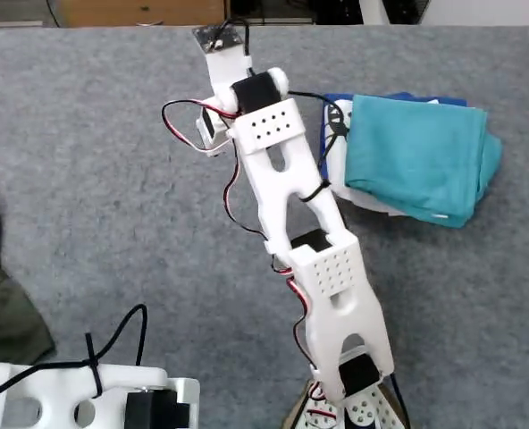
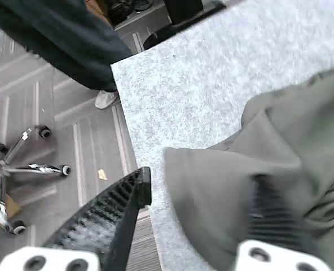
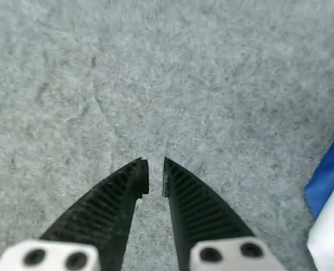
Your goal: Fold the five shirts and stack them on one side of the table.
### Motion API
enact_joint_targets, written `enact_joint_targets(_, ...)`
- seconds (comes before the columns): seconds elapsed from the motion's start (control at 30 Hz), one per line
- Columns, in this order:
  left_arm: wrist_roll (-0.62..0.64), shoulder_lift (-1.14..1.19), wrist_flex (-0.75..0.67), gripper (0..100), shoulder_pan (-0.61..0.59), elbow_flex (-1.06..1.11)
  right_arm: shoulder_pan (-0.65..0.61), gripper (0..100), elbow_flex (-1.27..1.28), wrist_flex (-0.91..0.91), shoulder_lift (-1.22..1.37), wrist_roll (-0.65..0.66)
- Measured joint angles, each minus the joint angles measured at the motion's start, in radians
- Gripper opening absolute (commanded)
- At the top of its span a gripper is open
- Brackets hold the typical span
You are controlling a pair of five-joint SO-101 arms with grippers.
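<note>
— Olive shirt (image 2: 280, 141), nearest item. Where does it lie?

— Crumpled and unfolded on the near left part of the grey table (image 1: 113, 179), close to the left edge. From the high view it is a dark heap at the left margin, just beyond the left arm's base (image 1: 68, 398).

— Left gripper (image 2: 203, 183)?

— Right at that shirt, jaws spread wide. One black ribbed finger (image 2: 119, 212) is bare and lines up with the table's edge, with striped floor behind it. The other finger is against the olive cloth; I cannot tell whether a fold covers it. There is a clear gap between the bare finger and the cloth, so nothing is clamped.

— Anything on the floor?

— A wheeled chair base (image 2: 20, 161), off the table's corner.

— Next out?

— The right arm (image 1: 291, 206), white, reaches from the near edge diagonally across the middle of the table, with red and black cables along it.

— Folded shirts?

— A stack on the right side, just beside the right arm's forearm. The teal shirt (image 1: 421, 156) is on top, folded to a rough square. The blue shirt (image 3: 329, 178) shows at the stack's far and inner edges. The white shirt (image 3: 333, 234) peeks out under the teal on the near side. I cannot count any further layers.

— Farthest?

— Right gripper (image 3: 155, 176), out near the table's far edge and well apart from the olive shirt. It points down at bare grey felt. Its fingers are drawn almost together, leaving a thin slit at the tips with nothing between them. The stack's blue corner lies off to its side, not touching.
</note>
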Motion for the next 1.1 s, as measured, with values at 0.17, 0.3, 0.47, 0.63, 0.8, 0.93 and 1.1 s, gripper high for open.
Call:
enact_joint_targets(0.17, 0.005, -0.034, 0.077, 30, 0.135, -0.002, 0.000, 6.2, 0.000, 0.000, 0.000, 0.000)
enact_joint_targets(0.3, 0.012, -0.025, 0.215, 30, 0.388, 0.026, 0.000, 6.2, 0.000, 0.000, 0.000, 0.000)
enact_joint_targets(0.47, 0.114, 0.092, 0.170, 30, 0.585, 0.098, -0.002, 6.2, 0.000, 0.015, 0.000, 0.000)
enact_joint_targets(0.63, 0.160, 0.358, 0.017, 27, 0.568, 0.100, -0.002, 6.2, 0.000, 0.032, 0.000, 0.000)
enact_joint_targets(0.8, 0.235, 0.660, -0.040, 2, 0.404, -0.101, -0.002, 6.2, 0.000, 0.035, 0.000, 0.000)
enact_joint_targets(0.93, 0.216, 0.867, -0.014, 11, 0.328, -0.278, -0.002, 6.2, 0.000, 0.035, 0.000, 0.000)
enact_joint_targets(1.1, 0.173, 0.947, 0.207, 22, 0.344, -0.405, -0.011, 6.2, 0.000, 0.035, 0.000, 0.000)
